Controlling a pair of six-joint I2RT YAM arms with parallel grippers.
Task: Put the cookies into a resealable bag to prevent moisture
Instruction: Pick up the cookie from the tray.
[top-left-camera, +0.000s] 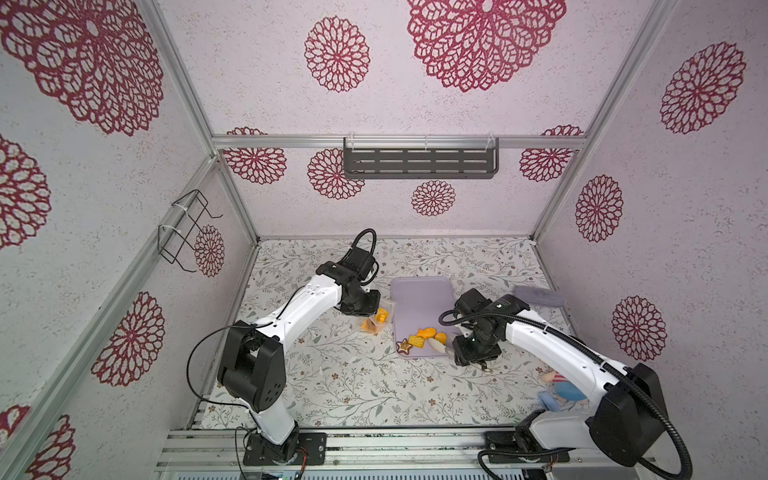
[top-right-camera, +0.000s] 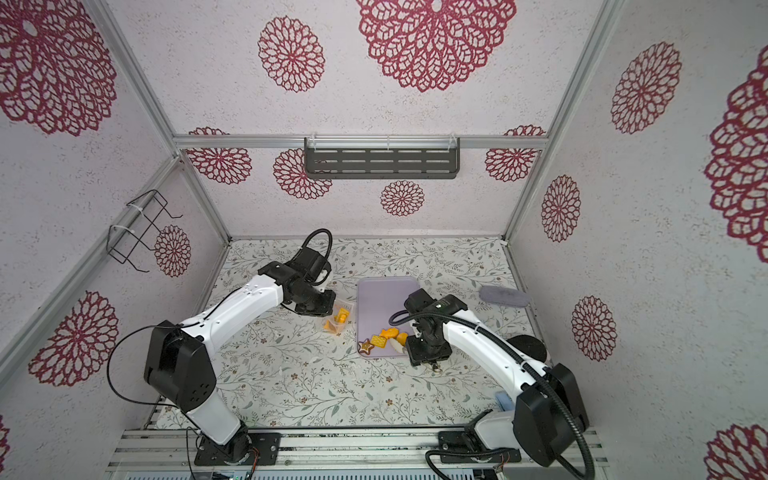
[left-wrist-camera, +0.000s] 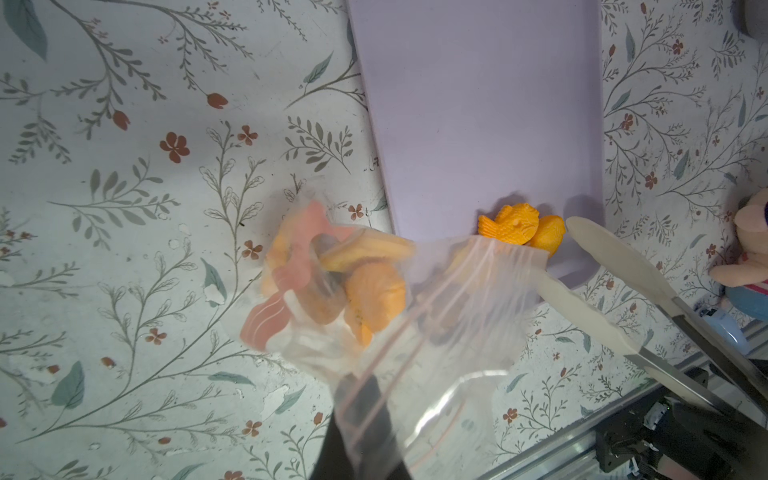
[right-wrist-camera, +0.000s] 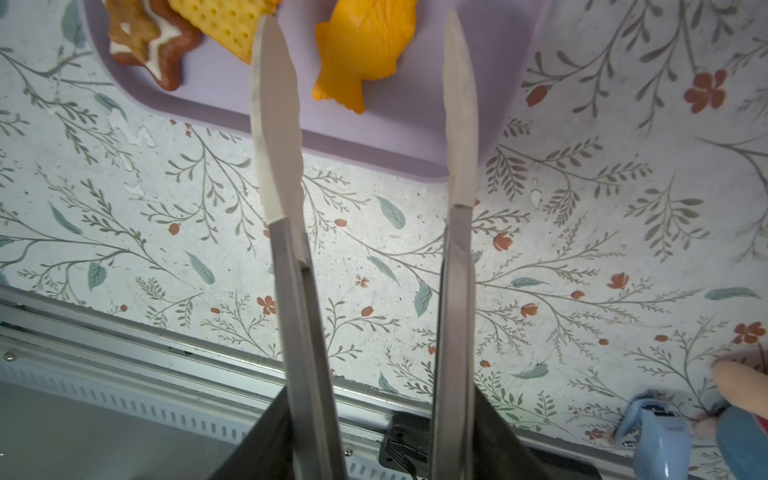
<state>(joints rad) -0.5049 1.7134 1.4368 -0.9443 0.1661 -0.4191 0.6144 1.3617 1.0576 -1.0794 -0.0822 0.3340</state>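
Note:
The resealable bag (left-wrist-camera: 415, 316) is clear and crinkly, and my left gripper (left-wrist-camera: 365, 419) is shut on its zip edge, holding it just left of the lavender tray (top-left-camera: 419, 295). Several orange cookies (left-wrist-camera: 374, 299) sit inside the bag (top-left-camera: 377, 319). On the tray's near end lie a brown star cookie (right-wrist-camera: 145, 41), a yellow square cookie (right-wrist-camera: 226, 25) and an orange fish cookie (right-wrist-camera: 361, 54). My right gripper (right-wrist-camera: 380, 432) holds metal tongs (right-wrist-camera: 291, 291). Their white tips (right-wrist-camera: 276, 124) stand apart on either side of the fish, not touching it.
A grey pouch (top-left-camera: 538, 296) lies at the back right. A plush doll (top-left-camera: 559, 388) and a blue clip (right-wrist-camera: 652, 432) sit at the front right by the right arm's base. A metal rail (right-wrist-camera: 124, 345) runs along the table's front edge.

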